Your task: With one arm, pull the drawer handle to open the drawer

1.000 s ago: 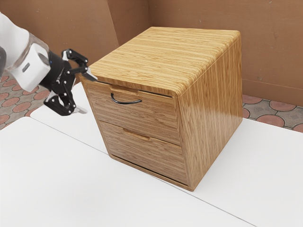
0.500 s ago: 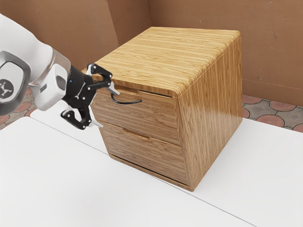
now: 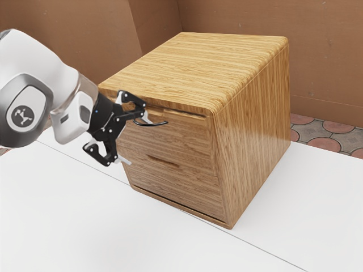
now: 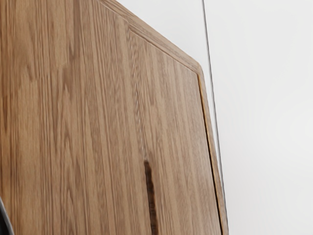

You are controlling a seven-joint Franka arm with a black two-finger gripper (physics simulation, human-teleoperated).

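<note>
Before the wooden upper drawer (image 3: 176, 139), the black end effector (image 3: 131, 139) is hovering wide open, empty. The thin dark curved handle (image 3: 157, 123) is sitting beside its upper finger (image 3: 145, 118).

The white arm (image 3: 51, 68) stretches in from the exterior view's left, wrist angled down toward the right. The black gripper (image 3: 135, 140) is spread wide: upper finger (image 3: 133, 103) high, lower finger (image 3: 105, 156) well below it, both white tips pointing right.
</note>
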